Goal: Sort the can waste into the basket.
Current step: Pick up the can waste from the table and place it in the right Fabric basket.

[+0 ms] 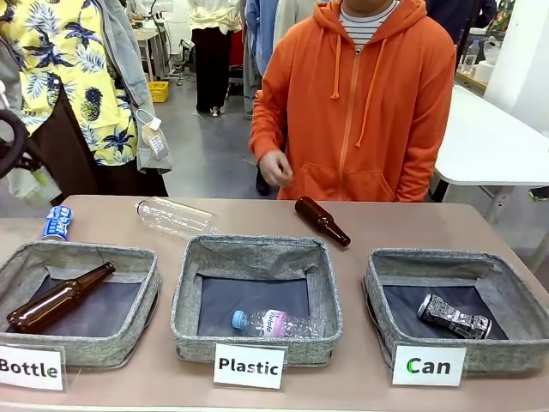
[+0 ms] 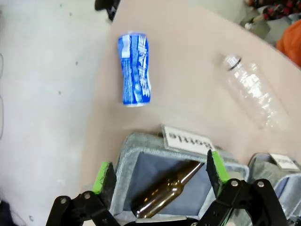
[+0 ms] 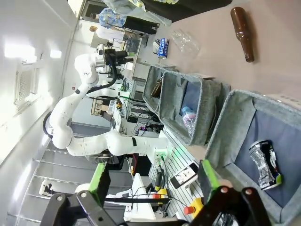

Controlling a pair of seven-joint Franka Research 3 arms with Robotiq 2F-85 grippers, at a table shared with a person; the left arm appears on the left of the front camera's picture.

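I am holding my left gripper [image 2: 159,168] and right gripper [image 3: 154,175] wide open and empty, the dark can [image 1: 454,317] lying in the basket [image 1: 446,259], the blue can [image 1: 57,222] sitting out on the table [image 1: 403,223].

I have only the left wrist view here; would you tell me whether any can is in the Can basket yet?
Observer: Yes, one dark crushed can lies inside the Can basket, at the robot's right end of the row.
Operator: Thank you. Besides the blue can and the clear bottle, is anything else loose on the table?
Observer: A brown glass bottle lies on the table beyond the bins, in front of the person.
Operator: And how is the right end effector?
Observer: The right end effector is open and holds nothing, with the Can basket ahead of it.
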